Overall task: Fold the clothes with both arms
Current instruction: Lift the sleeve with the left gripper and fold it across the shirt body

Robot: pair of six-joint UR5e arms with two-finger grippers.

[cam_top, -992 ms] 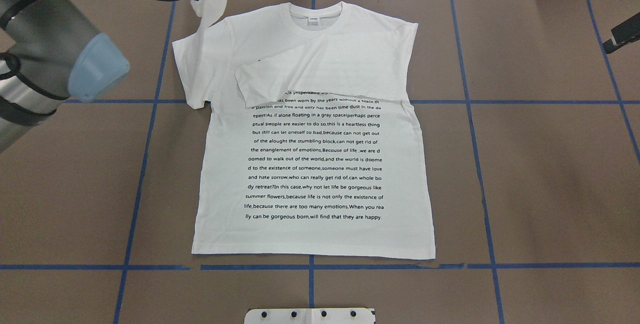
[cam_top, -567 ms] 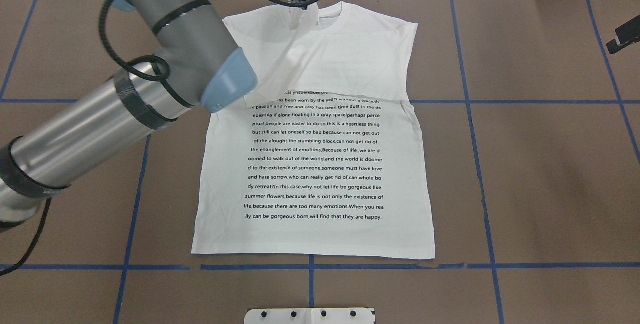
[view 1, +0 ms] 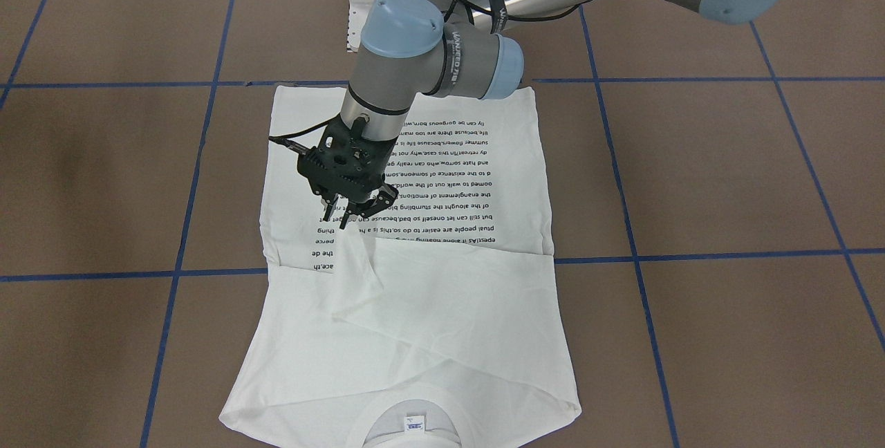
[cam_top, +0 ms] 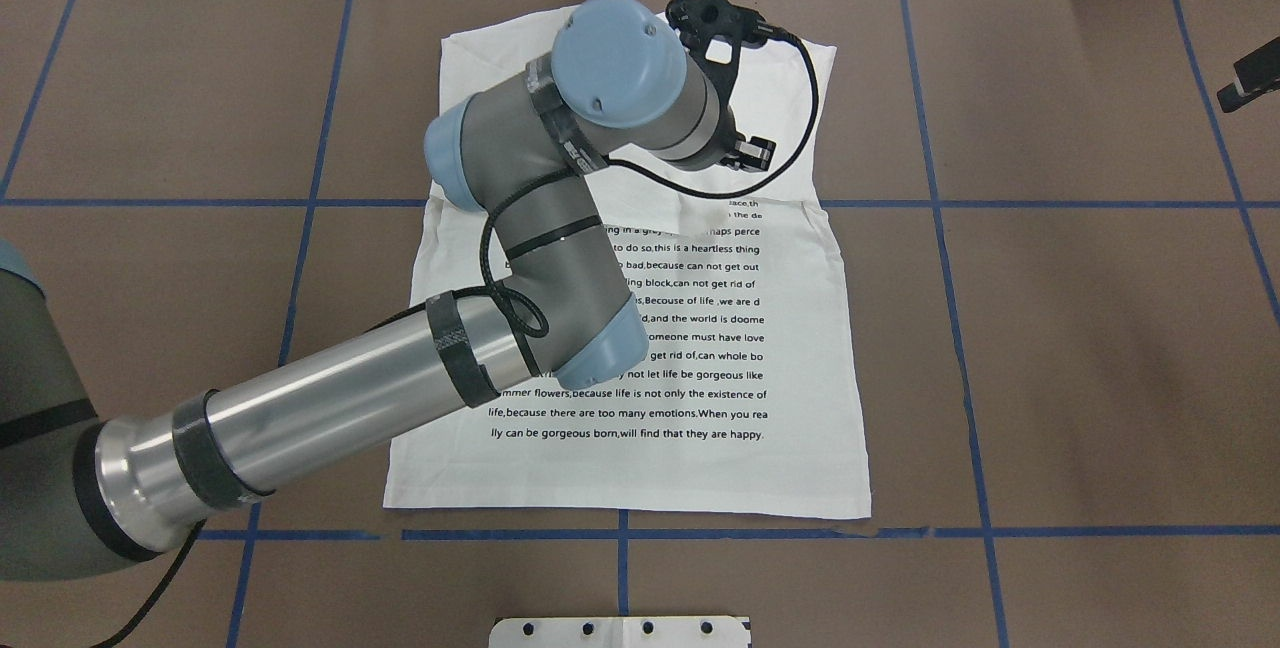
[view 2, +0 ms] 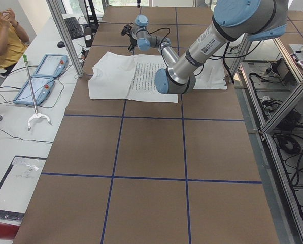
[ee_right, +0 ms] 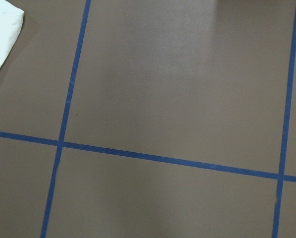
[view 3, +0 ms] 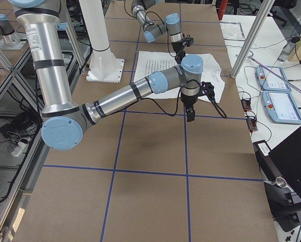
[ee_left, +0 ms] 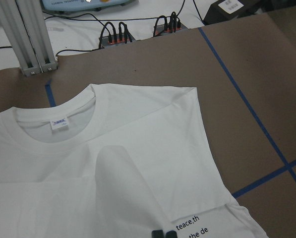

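The white shirt lies flat on the brown table, print side up, neck and tag at the far edge. One sleeve was folded over the chest earlier. My left gripper is over the shirt's chest, starting to open on the tip of the other sleeve, which it has pulled across the body. In the left wrist view the slightly parted fingertips are letting go of this sleeve. My right gripper hangs over bare table to the shirt's right; only a black piece of it shows overhead, so I cannot tell if it is open.
Blue tape lines grid the table. The white pedestal plate sits at the near edge. An aluminium post and cable plugs stand just past the collar. Teach pendants and a person in yellow are beyond the far edge.
My left arm swung from the far left corner across the shirt toward the right, drawing the sleeve over the chest. The right gripper stayed in place.
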